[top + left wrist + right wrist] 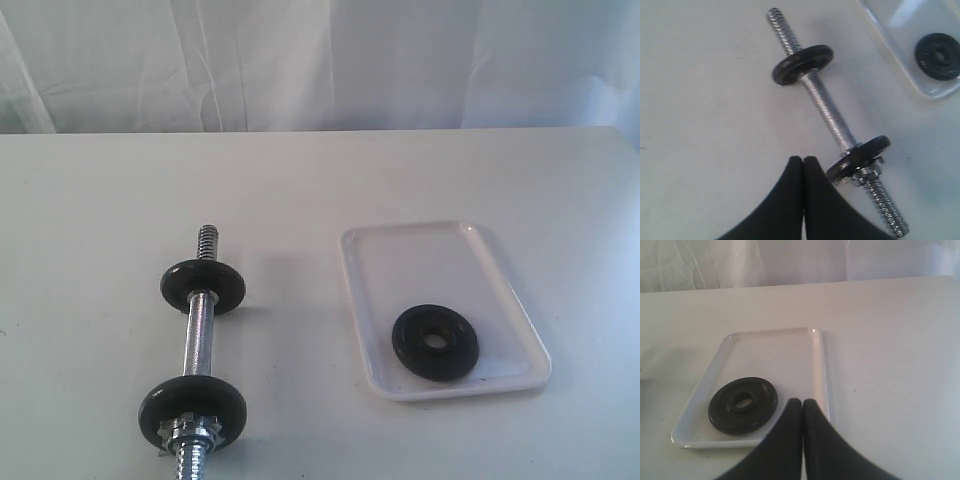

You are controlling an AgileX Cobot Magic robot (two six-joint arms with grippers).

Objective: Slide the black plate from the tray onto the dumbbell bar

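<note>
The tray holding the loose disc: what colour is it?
Glossy white; the tray shows best in the right wrist view.

Wide bare table [300, 180] between dumbbell bar [198, 340] and tray [420, 255], open to pass on every side of both. Black plate [435, 342] reachable from above, hemmed only by the tray's low rim just beside it at the near edge. Far threaded end [208, 240] bare and free beyond the far disc [202, 287]; near end barred by a chrome star nut [190, 433] against the near disc [192, 405].
</note>
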